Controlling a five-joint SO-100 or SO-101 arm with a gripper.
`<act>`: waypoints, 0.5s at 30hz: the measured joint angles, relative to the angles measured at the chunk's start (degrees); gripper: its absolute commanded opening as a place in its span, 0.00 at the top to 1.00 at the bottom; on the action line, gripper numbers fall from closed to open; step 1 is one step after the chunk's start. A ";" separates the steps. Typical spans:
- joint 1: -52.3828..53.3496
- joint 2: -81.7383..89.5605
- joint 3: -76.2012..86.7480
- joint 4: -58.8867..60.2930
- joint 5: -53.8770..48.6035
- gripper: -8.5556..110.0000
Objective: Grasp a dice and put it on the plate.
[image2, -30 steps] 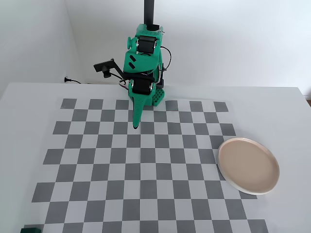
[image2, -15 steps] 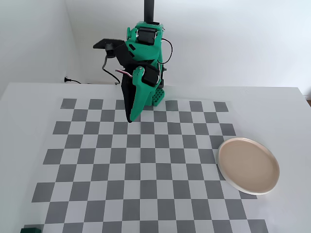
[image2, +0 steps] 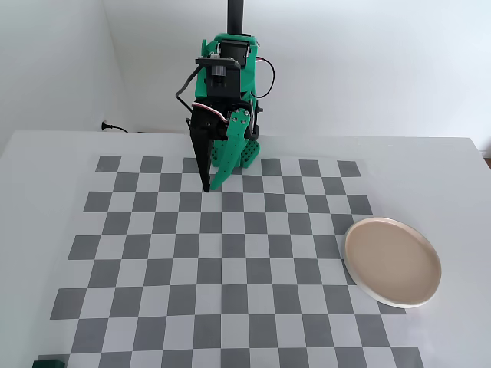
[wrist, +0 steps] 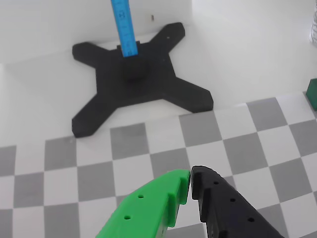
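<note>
Gripper (image2: 209, 188) points mostly forward, tilted slightly down, over the far part of the checkerboard mat (image2: 230, 261), near the arm's base — jaws closed, nothing between them. In wrist view the green and black fingers (wrist: 190, 181) meet tip to tip. Dice (image2: 47, 363) sits at the near left corner of the mat in fixed view, cut off by the frame edge; the dark green bit at the right edge of wrist view (wrist: 312, 93) is prob. the same cube. Plate (image2: 393, 261) lies on the mat's right edge w/ nothing on it — well apart from both dice and gripper.

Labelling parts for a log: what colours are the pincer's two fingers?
One finger is bright green, the other black; clearest in the wrist view.
</note>
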 measured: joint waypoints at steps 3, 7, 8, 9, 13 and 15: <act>0.00 0.00 0.00 1.14 -2.90 0.96; 0.35 0.00 0.00 1.32 -5.01 0.96; 0.79 -0.26 0.00 1.32 -5.36 0.96; 1.67 -0.88 0.00 0.88 -5.63 0.96; 5.54 -4.39 0.00 -2.02 -6.06 0.96; 7.12 -6.42 0.00 -3.43 -6.24 0.96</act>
